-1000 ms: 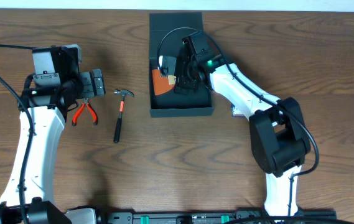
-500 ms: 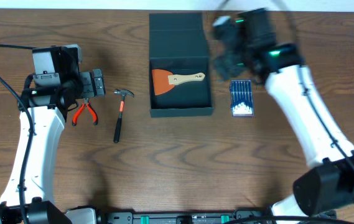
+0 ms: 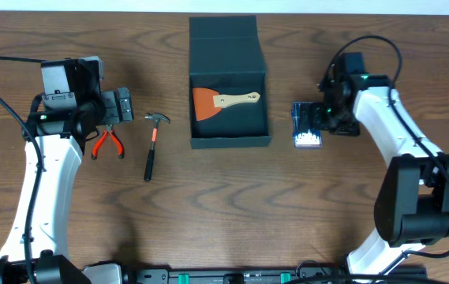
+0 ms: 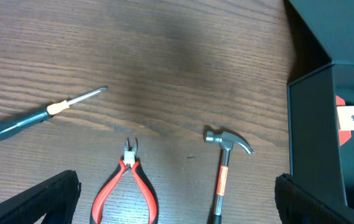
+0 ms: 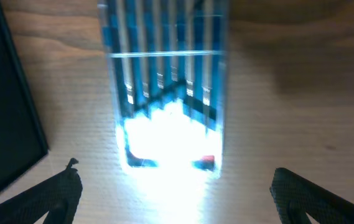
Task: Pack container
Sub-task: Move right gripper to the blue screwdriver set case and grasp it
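Observation:
The container (image 3: 230,136) is a dark square box in the middle of the table, with its flap lid (image 3: 222,35) folded back. An orange scraper (image 3: 222,101) with a wooden handle lies inside it. My right gripper (image 3: 324,118) hovers open over a clear blue case of small tools (image 3: 307,126) just right of the box. In the right wrist view the blue case (image 5: 164,93) glares between the spread fingers of the gripper (image 5: 177,199). My left gripper (image 3: 121,106) hangs open above the red pliers (image 3: 107,142), holding nothing.
A hammer (image 3: 153,143) lies left of the box. In the left wrist view a dark-handled screwdriver (image 4: 40,114), the pliers (image 4: 133,186), the hammer (image 4: 225,165) and the box's wall (image 4: 310,130) show ahead of the open gripper (image 4: 177,205).
My right arm has come out of the box, leaving the scraper inside, and swung right over the blue case. The left arm has not moved.

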